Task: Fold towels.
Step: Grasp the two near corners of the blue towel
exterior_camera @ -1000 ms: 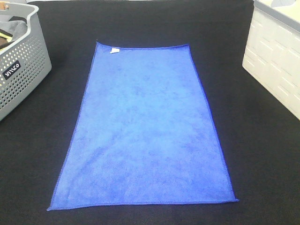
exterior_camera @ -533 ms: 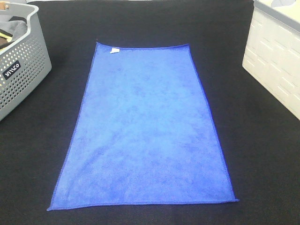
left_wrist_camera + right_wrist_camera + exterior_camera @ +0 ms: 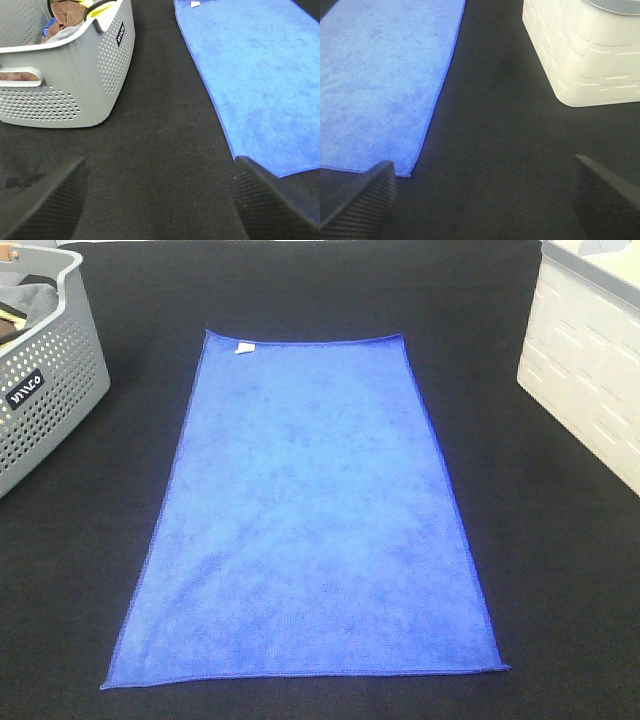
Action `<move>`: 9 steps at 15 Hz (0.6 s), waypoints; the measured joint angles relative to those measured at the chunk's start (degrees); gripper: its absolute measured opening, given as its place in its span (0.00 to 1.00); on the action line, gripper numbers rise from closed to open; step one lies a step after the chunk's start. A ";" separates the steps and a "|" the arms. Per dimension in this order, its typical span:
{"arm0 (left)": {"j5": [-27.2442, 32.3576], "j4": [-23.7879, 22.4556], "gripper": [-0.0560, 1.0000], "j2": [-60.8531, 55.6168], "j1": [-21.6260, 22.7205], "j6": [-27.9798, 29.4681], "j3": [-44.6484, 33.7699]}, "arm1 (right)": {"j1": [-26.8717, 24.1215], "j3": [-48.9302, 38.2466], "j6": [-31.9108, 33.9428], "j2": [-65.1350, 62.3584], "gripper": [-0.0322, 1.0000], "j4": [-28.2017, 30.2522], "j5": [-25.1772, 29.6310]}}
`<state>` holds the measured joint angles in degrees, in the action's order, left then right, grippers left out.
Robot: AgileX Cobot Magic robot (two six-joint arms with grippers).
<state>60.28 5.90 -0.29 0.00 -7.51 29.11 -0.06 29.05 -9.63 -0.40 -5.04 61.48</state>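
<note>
Soft, even overhead light fills every view, leaving only faint shadows on the black worktop [image 3: 560, 570]. The white bin [image 3: 590, 370] at 2 o'clock in the high view glares pale. The left gripper [image 3: 160, 200] and right gripper [image 3: 485, 200] look blurred close up.

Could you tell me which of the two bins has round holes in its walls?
The grey basket on the left arm's side; the white bin opposite has short slots instead.

Royal-blue towel [image 3: 310, 510], white tag [image 3: 243, 348], on black tabletop [image 3: 520, 540]; grey perforated basket [image 3: 45, 390]; white bin [image 3: 590, 370].
</note>
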 joint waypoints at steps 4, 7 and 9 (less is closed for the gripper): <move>0.00 0.00 0.77 0.00 0.00 0.00 0.00 | 0.00 0.00 0.00 0.00 0.88 0.00 0.00; 0.00 0.00 0.77 0.00 0.00 0.00 0.00 | 0.00 0.00 0.00 0.00 0.88 0.00 0.00; 0.00 0.00 0.77 0.00 0.00 0.00 0.00 | 0.00 0.00 0.00 0.00 0.88 0.00 0.00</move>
<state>60.28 5.90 -0.29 0.00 -7.51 29.11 -0.06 29.05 -9.63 -0.40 -5.04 61.48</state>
